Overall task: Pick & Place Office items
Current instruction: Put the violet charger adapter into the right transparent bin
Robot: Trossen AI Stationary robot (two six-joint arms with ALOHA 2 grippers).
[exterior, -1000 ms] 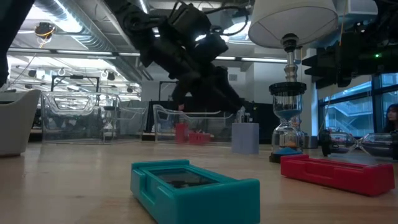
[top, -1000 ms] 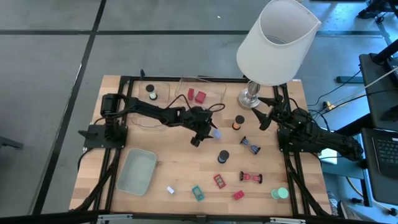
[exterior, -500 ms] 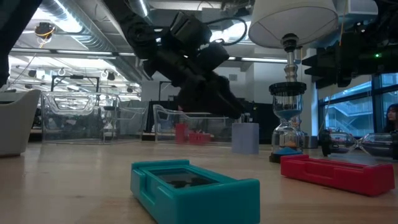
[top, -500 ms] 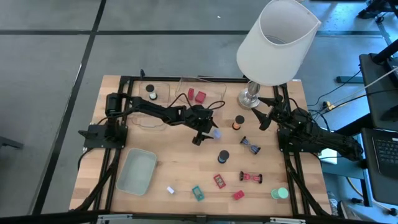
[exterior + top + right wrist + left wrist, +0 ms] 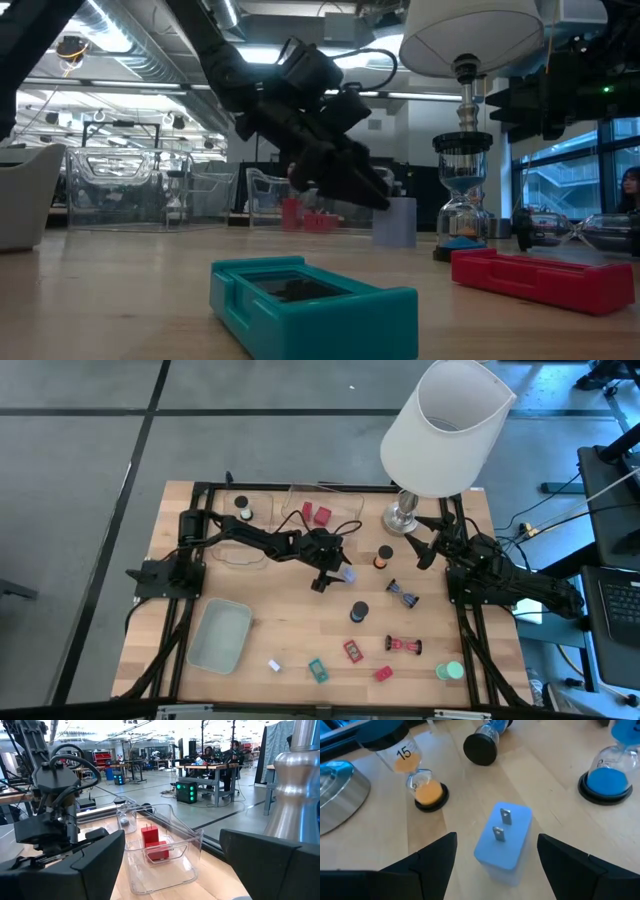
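— Anything cut off in the left wrist view?
— The blue sand timer runs past the edge, and so does the lamp base.
— And the small white piece?
— Too small to identify.

Left arm stretched from its base at the table's left edge toward the middle, elbow bent, wrist angled down. Left gripper low over the wood near the centre, fingers partly open, a small plug block just ahead between their tips. Seen from table height, same gripper tilted downward. Right arm folded close to its base at the right edge, right gripper pointing inward, fingers parted and empty.
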